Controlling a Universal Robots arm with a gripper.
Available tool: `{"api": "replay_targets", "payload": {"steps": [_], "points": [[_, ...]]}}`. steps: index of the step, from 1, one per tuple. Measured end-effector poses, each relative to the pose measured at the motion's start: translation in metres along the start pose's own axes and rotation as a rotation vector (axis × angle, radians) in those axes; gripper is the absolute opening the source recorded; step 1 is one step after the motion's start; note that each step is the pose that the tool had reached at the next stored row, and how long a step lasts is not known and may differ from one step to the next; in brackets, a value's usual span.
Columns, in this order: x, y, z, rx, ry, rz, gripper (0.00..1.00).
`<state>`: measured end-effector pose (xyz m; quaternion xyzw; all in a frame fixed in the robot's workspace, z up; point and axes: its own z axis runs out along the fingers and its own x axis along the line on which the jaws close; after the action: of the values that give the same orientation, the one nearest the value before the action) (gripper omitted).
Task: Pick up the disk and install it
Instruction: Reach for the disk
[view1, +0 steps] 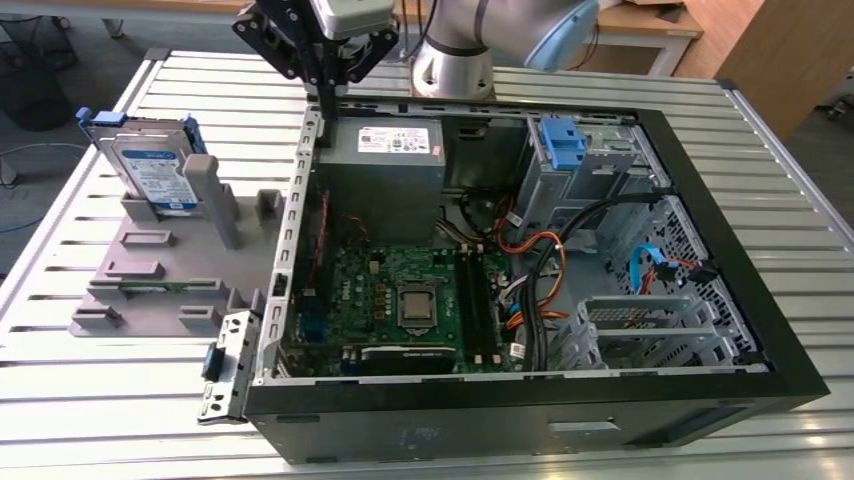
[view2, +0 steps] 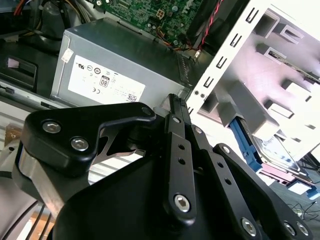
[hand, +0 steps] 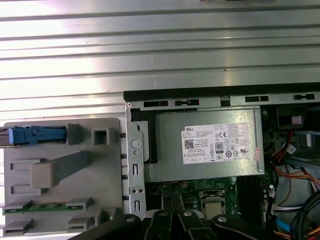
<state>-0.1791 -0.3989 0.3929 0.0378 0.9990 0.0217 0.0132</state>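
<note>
The disk (view1: 150, 168), a silver drive with a white-and-blue label in a blue caddy, stands upright in a slot of the grey holder (view1: 140, 275) at the exterior view's left, beside the open computer case (view1: 534, 260). Its blue top edge (hand: 36, 135) shows in the first wrist view and its side (view2: 272, 150) in the second. My black gripper (view1: 320, 105) hangs above the case's back left corner, to the right of the disk and apart from it. In both wrist views its fingers (view2: 176, 102) (hand: 172, 200) lie together with nothing between them.
The grey power supply box (view1: 387, 150) sits just below the gripper inside the case. A bare blue bracket (view1: 563, 140) stands in the drive cage at the back right. Cables (view1: 547, 260) cross the motherboard (view1: 400, 300). The slatted metal table (view1: 120, 400) surrounds everything.
</note>
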Motion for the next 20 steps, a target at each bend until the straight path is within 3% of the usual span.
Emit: {"api": "replay_targets", "payload": {"steps": [20], "points": [[0.0093,-0.0007,0.0002,0.0,-0.0001,0.0,0.11]]}}
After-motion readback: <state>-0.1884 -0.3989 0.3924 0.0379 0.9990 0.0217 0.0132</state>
